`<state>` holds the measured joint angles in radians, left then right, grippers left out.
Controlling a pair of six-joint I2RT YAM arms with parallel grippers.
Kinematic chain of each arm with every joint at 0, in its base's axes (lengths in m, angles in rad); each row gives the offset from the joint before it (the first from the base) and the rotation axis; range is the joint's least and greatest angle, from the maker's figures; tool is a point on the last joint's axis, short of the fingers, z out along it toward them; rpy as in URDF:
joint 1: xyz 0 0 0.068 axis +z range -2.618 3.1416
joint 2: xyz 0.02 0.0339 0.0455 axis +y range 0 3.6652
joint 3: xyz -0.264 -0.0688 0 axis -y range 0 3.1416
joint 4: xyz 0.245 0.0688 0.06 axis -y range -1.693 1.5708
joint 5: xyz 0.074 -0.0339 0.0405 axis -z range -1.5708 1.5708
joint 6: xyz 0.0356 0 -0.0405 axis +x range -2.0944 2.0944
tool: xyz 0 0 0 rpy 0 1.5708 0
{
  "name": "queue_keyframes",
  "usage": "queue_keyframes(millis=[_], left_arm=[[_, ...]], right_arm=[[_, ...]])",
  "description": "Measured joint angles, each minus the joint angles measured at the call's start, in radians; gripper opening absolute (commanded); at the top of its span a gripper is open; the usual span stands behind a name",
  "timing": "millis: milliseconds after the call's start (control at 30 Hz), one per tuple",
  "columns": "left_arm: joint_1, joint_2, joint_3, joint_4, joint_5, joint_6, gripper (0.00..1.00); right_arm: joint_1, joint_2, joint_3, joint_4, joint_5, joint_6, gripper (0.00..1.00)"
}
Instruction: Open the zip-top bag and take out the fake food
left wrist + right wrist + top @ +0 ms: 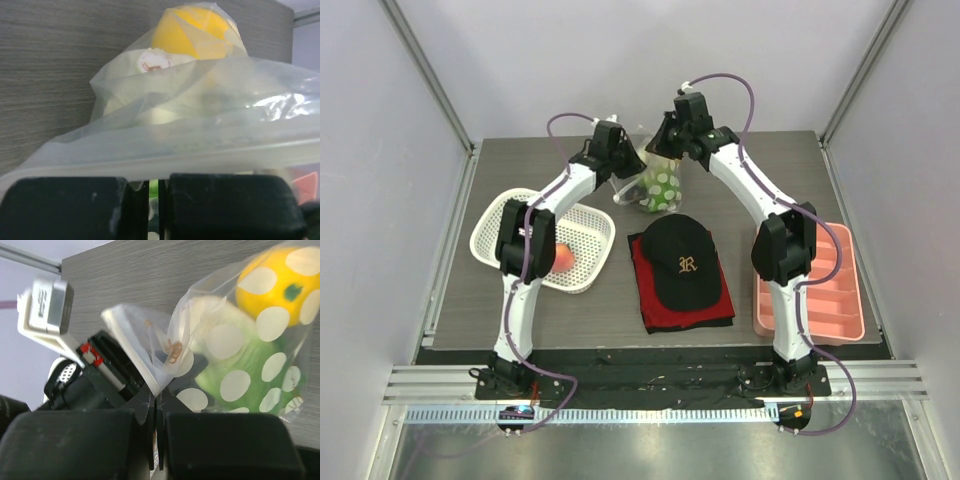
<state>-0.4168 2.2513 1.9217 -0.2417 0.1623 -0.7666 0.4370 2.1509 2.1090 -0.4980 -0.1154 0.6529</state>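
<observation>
- the bag (pixel 661 186) stands at the far middle of the surface (pixel 510 170), just beyond the cap (pixel 682 262), between both arms;
- left end effector (pixel 154 200) pinched tight on the bag's zip edge; right end effector (pixel 156 440) clamped on the opposite edge;
- citrus (pixel 274 285) and green vegetable (pixel 235 375) sit inside the bag; peach (pixel 563 255) lies in the white basket (pixel 500 230).

The basket (pixel 488 228) and cap (pixel 682 262) (near side) crowd the bag (pixel 662 188).

Bag (pixel 270 105): thin clear plastic, glossy, creased. Citrus (pixel 192 30): smooth yellow plastic. Table (pixel 600 320): matt grey wood-grain. Basket (pixel 490 235): white plastic mesh. Cap (pixel 682 262): black cloth. Tray (pixel 840 320): smooth pink plastic.
</observation>
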Motion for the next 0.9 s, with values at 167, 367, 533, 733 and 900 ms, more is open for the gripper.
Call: queue_keyframes(millis=[167, 367, 533, 733, 900], left_arm=[[-0.018, -0.056, -0.110, 0.060, 0.027, 0.061, 0.00], [-0.080, -0.178, -0.211, 0.094, -0.001, 0.183, 0.00], [-0.114, -0.285, -0.321, 0.146, -0.059, 0.268, 0.00], [-0.116, -0.304, -0.365, 0.200, -0.110, 0.319, 0.00], [-0.113, -0.314, -0.366, 0.233, -0.171, 0.325, 0.00]], right_arm=[[-0.039, 0.014, 0.032, -0.024, 0.003, -0.008, 0.01], [-0.065, 0.085, 0.122, -0.053, 0.010, -0.026, 0.01], [-0.070, 0.123, 0.132, -0.065, 0.025, -0.048, 0.01], [-0.083, 0.134, 0.152, -0.066, 0.026, -0.061, 0.01], [-0.120, 0.134, 0.155, -0.078, 0.016, -0.082, 0.01]])
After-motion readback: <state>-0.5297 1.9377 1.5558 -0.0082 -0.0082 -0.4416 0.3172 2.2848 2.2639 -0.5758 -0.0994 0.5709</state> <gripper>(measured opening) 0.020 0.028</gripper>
